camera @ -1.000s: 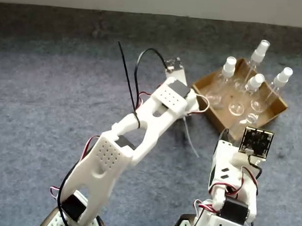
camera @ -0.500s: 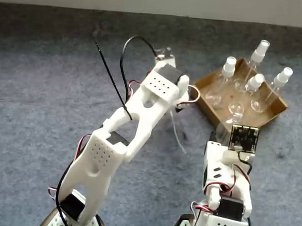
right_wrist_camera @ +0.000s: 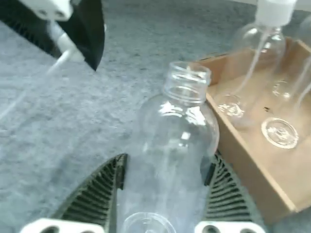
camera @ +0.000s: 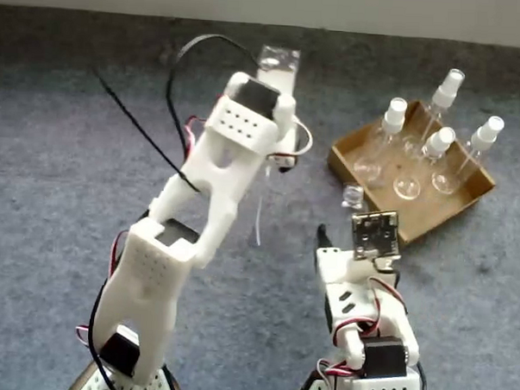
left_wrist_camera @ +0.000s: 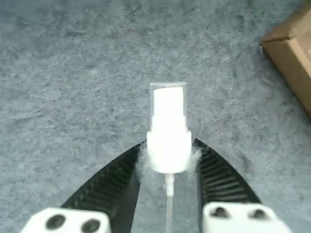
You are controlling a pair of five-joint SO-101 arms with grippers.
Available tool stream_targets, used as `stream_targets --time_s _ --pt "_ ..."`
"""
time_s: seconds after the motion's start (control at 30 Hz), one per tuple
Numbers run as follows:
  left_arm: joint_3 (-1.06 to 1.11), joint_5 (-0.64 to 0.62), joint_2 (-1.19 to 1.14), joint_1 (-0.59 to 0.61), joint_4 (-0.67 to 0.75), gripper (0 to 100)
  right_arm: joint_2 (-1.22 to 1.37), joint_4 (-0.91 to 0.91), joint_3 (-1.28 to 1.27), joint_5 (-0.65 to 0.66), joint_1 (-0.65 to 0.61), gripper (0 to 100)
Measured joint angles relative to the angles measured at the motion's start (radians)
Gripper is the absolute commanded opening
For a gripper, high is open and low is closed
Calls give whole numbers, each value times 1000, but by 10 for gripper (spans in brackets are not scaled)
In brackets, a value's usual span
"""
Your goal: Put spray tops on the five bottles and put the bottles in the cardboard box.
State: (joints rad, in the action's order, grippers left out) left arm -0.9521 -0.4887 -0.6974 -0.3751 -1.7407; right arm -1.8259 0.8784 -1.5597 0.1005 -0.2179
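Clearly, the left gripper (left_wrist_camera: pixel 169 151) is clenched on the white spray top (left_wrist_camera: pixel 168 133). Its black fingers (left_wrist_camera: pixel 121 179) press the collar from both sides, the clear cap points away from the gripper, and the dip tube (left_wrist_camera: pixel 168 204) runs back between them. The right gripper (right_wrist_camera: pixel 166 167) grasps the clear bottle (right_wrist_camera: pixel 176 141) around its body, with the open threaded neck reaching out past the fingertips.

The high view sets the spray top well apart from the bottle, which is held just beside the near wall of the cardboard box (camera: pixel 431 221). Four capped bottles (camera: pixel 439 147) stand upright inside the box, which rests on the grey, fuzzy carpet (camera: pixel 72 152). The right wrist view catches the other gripper's dark finger and the dip tube up beyond the bottle's neck. The left wrist view takes in one corner of the box.
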Motion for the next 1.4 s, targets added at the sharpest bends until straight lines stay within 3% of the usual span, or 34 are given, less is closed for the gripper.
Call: stream_targets --time_s 0.13,0.4,0.83,1.0,1.2,1.4 --pt "94 14 94 66 -3 90 0 -54 0 0 -107 98" --pt "405 244 391 110 -3 90 0 -278 -84 84 -244 97" --pt "730 269 968 146 14 91 2 -514 -107 84 -331 95" --pt "836 269 1166 144 152 91 2 -516 -107 84 -365 95" --pt "1014 269 1384 144 428 91 2 -480 -107 84 -365 95" --pt "1211 269 1553 -5 721 91 2 -417 -107 84 -370 95"
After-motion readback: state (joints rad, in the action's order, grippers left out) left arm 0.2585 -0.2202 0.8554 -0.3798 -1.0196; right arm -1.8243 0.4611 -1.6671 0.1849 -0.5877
